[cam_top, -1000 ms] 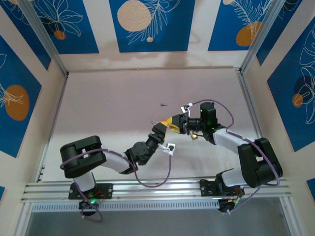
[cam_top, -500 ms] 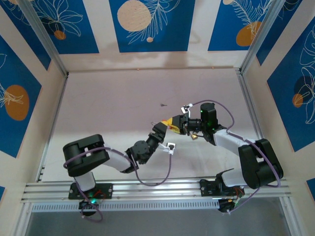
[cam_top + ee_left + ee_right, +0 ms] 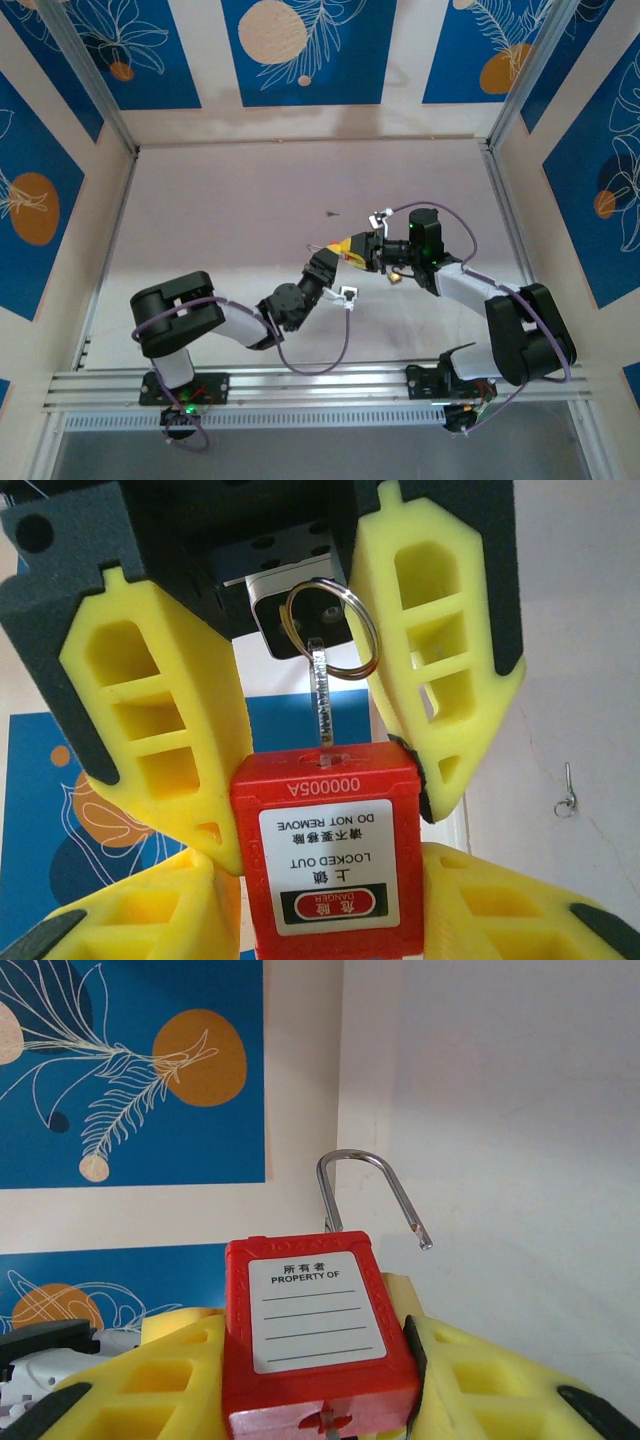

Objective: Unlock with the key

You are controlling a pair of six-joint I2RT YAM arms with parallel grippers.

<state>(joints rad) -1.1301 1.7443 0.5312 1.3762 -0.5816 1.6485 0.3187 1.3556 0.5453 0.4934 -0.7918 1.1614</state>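
Red padlock (image 3: pixel 318 1330) sits pinched between the yellow fingers (image 3: pixel 480 1390) of the right claw (image 3: pixel 312 1338), held over the middle of the surface (image 3: pixel 230 190). Its key end is cut off at the bottom of my right wrist view. Beyond the body, the shackle (image 3: pixel 350 1160) rises with its free end clear of the lock.

From the left wrist, the key (image 3: pixel 322 705) stands edge-on in the keyway, with its ring (image 3: pixel 368 640) attached. The left claw (image 3: pixel 325 810) is spread either side of the lock's body, its fingers closing on it.

Farther off, a small metal piece (image 3: pixel 568 790) lies on the surface, too small to identify.
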